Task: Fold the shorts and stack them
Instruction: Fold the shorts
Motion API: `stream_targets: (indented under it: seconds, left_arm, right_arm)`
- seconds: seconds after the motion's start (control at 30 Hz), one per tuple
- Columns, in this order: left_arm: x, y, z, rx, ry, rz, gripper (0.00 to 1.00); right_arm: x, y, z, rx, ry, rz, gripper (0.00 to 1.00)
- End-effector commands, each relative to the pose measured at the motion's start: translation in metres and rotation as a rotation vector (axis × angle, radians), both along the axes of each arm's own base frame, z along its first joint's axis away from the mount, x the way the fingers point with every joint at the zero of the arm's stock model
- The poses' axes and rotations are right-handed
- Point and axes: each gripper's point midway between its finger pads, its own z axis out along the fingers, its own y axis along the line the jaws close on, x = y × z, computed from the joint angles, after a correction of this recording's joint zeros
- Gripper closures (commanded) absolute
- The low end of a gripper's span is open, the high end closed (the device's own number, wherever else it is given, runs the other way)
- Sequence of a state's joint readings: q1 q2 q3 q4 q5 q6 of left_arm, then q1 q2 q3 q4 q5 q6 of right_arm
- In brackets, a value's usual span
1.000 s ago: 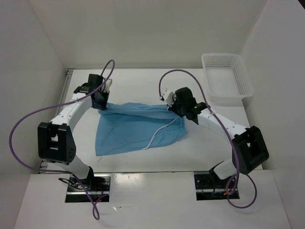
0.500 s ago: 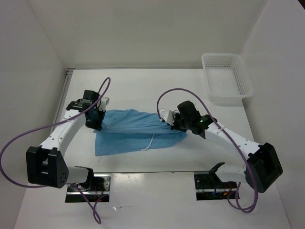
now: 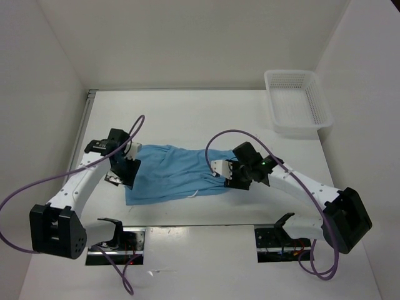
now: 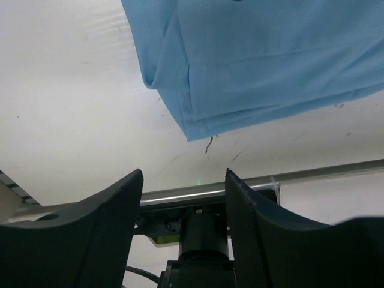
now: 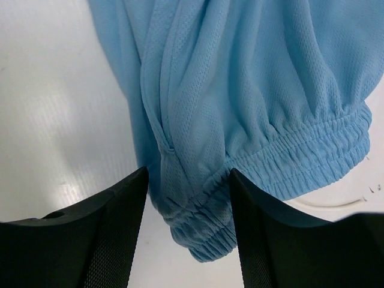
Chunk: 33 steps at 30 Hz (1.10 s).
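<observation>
Showing the light blue shorts (image 3: pixel 172 172) lying flattened on the white desk (image 3: pixel 187 119) between the two arms, toward its near edge, elastic waistband bunching at the right end beside the white drawstring (image 5: pixel 336 204). Hovering just off the shorts' left corner with the left tool (image 3: pixel 120 177), fingers standing apart and holding nothing. Straddling the gathered waistband with the right tool (image 5: pixel 189 174), fingers likewise spreading wide rather than pinching, and leaving the white mesh basket (image 3: pixel 297 100) well apart at the far right.

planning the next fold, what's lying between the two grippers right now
Only the shorts: the light blue fabric runs the whole stretch from the left gripper to the right gripper. The top external view shows it best.
</observation>
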<state>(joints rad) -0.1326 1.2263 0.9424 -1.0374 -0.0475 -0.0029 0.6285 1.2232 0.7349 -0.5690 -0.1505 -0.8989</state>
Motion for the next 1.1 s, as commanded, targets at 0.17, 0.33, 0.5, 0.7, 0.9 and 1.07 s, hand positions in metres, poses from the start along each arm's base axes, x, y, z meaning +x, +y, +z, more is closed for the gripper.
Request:
stream_targets:
  seconds: [0.17, 0.33, 0.5, 0.7, 0.9, 1.07]
  left_arm:
    - [0.024, 0.01, -0.007, 0.063, -0.052, 0.014, 0.31]
    - [0.059, -0.01, -0.032, -0.013, 0.013, -0.003, 0.31]
    - [0.069, -0.018, -0.053, -0.037, 0.108, -0.008, 0.37]
    - [0.065, -0.027, -0.061, -0.087, 0.15, -0.013, 0.39]
    - [0.048, -0.035, -0.073, -0.122, 0.238, -0.021, 0.57]
    - [0.046, -0.041, -0.074, -0.152, 0.253, -0.023, 0.84]
  right_arm:
    - [0.006, 0.022, 0.06, 0.163, -0.075, 0.008, 0.38]
    - [0.008, 0.004, 0.038, 0.044, -0.068, -0.011, 0.38]
    - [0.007, -0.002, 0.022, 0.018, -0.061, -0.021, 0.39]
    - [0.008, -0.005, 0.012, 0.003, -0.062, -0.039, 0.4]
    - [0.01, -0.005, -0.003, -0.017, -0.048, -0.043, 0.4]
    - [0.016, 0.002, -0.001, 0.001, -0.045, -0.05, 0.59]
